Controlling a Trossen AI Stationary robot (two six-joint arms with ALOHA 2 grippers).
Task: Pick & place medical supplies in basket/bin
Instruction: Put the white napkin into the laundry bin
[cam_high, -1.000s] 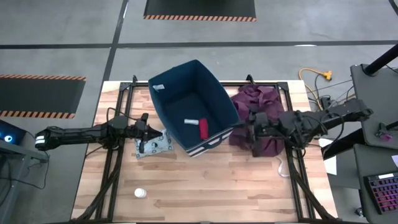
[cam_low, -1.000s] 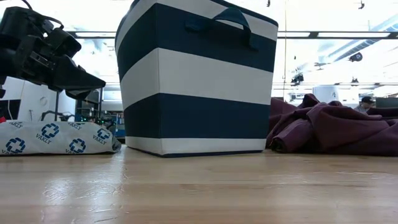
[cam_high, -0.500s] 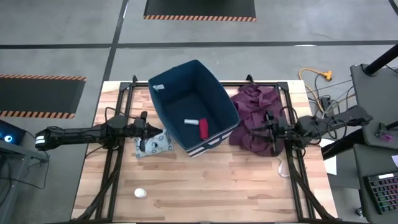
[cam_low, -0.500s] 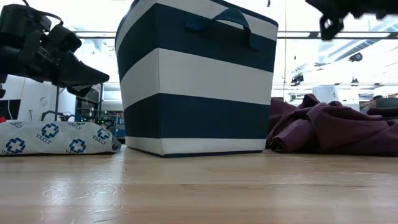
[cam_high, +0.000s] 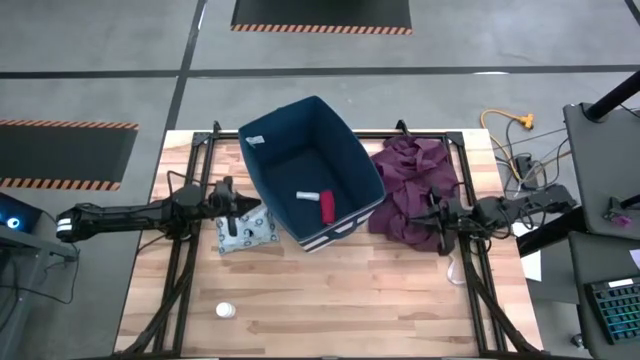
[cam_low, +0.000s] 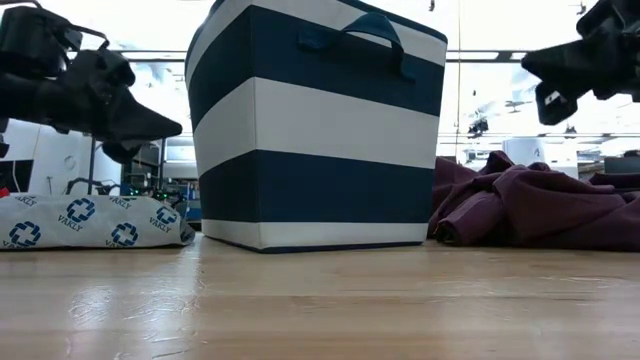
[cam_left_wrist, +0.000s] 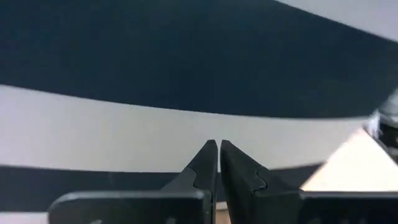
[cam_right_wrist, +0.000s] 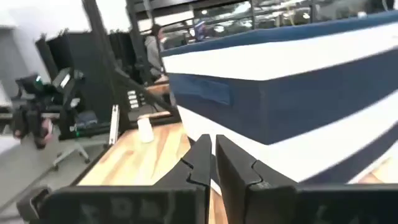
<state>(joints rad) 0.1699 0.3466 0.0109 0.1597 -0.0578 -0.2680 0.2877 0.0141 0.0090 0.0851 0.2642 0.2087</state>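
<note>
Nearest the front edge of the counter, the small white round container stands alone, well apart from both arms and not yet collected. Behind it, the flat patterned packet lies on the counter just beside the striped bin, also still outside it. The left tool hangs above the packet's far edge, close to the bin wall; the left wrist view shows its fingers pressed together, holding nothing. Inside the bin, the red roll and the small white cylinder rest on the floor, near each other. Judgement: two of four items are placed, and the step in hand appears to be the approach to the packet. The next move calls for parting the fingers and lowering onto the packet clear of the bin wall. The left arm reaches level across the counter from its own side. The right tool waits over the maroon cloth, fingers likewise together and empty, arm drawn towards its base.
</note>
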